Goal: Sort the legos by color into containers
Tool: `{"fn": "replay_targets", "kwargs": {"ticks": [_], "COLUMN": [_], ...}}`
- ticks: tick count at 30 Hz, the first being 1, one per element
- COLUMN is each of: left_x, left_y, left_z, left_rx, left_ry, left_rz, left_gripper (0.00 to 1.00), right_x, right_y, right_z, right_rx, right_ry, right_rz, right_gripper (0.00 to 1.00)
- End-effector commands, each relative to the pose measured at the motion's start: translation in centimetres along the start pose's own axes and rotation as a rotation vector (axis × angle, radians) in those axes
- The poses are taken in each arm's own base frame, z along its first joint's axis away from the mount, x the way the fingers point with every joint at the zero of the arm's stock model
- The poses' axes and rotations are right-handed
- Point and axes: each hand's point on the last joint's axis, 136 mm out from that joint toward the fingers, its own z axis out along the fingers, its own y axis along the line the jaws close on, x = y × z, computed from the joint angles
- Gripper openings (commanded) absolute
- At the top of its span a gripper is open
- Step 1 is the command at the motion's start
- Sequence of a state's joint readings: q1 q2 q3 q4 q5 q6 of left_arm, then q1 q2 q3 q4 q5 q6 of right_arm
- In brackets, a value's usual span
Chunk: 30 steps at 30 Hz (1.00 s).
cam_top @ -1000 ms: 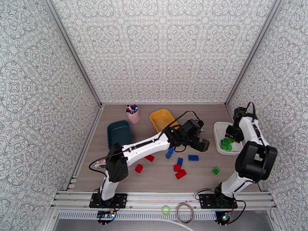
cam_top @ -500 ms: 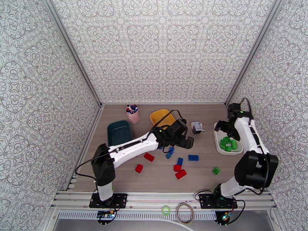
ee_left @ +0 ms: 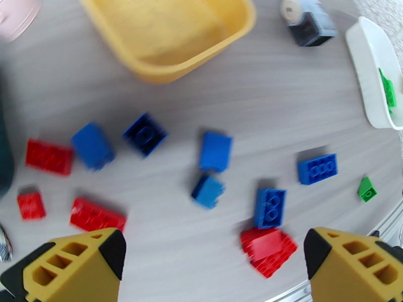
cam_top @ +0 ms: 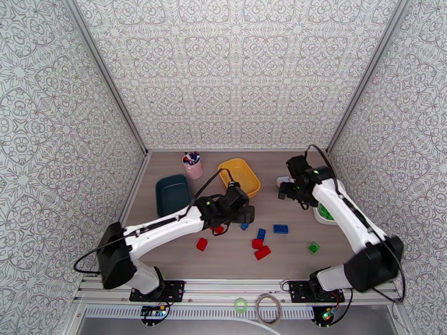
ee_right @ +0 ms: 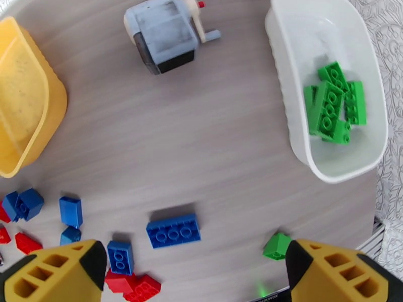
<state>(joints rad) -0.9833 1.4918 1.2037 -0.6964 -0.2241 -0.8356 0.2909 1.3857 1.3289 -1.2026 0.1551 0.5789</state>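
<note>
Loose legos lie mid-table: blue bricks (ee_left: 215, 151) (ee_left: 317, 168) (ee_right: 173, 230), red bricks (ee_left: 96, 215) (ee_left: 268, 245) (cam_top: 201, 244) and one green brick (ee_right: 276, 245) (cam_top: 314, 248). Several green legos (ee_right: 332, 104) sit in the white tray (ee_right: 292, 122). The yellow tray (cam_top: 254, 182) (ee_left: 151, 76) and the teal tray (cam_top: 172, 194) hold nothing I can see. My left gripper (ee_left: 211, 268) (cam_top: 240, 210) hangs open above the blue and red cluster. My right gripper (ee_right: 196, 278) (cam_top: 288, 188) is open too, between the yellow and white trays, holding nothing.
A grey-white crank sharpener (ee_right: 163, 39) (ee_left: 305, 21) stands behind the bricks, between the yellow and white trays. A pink cup of pens (cam_top: 193, 164) stands at the back left, beside the teal tray. The right arm covers much of the white tray (cam_top: 319, 214) in the top view.
My right gripper has left the white tray and swung left toward the sharpener. My left gripper has drawn back to the left, from near the sharpener to above the loose bricks.
</note>
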Motion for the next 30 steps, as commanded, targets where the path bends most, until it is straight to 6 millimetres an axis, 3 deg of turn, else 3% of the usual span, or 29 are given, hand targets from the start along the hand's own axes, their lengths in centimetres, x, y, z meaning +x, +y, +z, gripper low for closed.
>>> {"fn": "replay_targets", "kwargs": {"ticks": [1, 8, 17, 24, 30], "left_x": [1.0, 4.5, 6.1, 5.7, 5.2], "left_y": [3.0, 5.9, 4.8, 4.5, 4.9], "left_z": [-0.8, -1.0, 0.0, 0.0, -0.2], "left_rx": [-0.070, -0.099, -0.070, -0.053, -0.049], "left_ry": [0.002, 0.061, 0.090, 0.071, 0.058], "left_rz": [-0.074, -0.133, -0.132, -0.144, -0.159], "left_gripper": [0.99, 0.99, 0.99, 0.99, 0.99], "right_x": [3.2, 8.7, 13.3, 14.6, 14.7], "right_y": [2.1, 0.5, -0.9, -2.8, -2.7], "right_z": [1.9, 4.3, 6.9, 8.8, 10.7], "right_rx": [-0.141, -0.135, -0.046, 0.082, 0.124], "right_ry": [0.117, 0.206, 0.306, 0.326, 0.353], "right_rz": [-0.013, 0.014, 0.024, 0.014, 0.002], "right_gripper": [0.99, 0.99, 0.99, 0.98, 0.95]}}
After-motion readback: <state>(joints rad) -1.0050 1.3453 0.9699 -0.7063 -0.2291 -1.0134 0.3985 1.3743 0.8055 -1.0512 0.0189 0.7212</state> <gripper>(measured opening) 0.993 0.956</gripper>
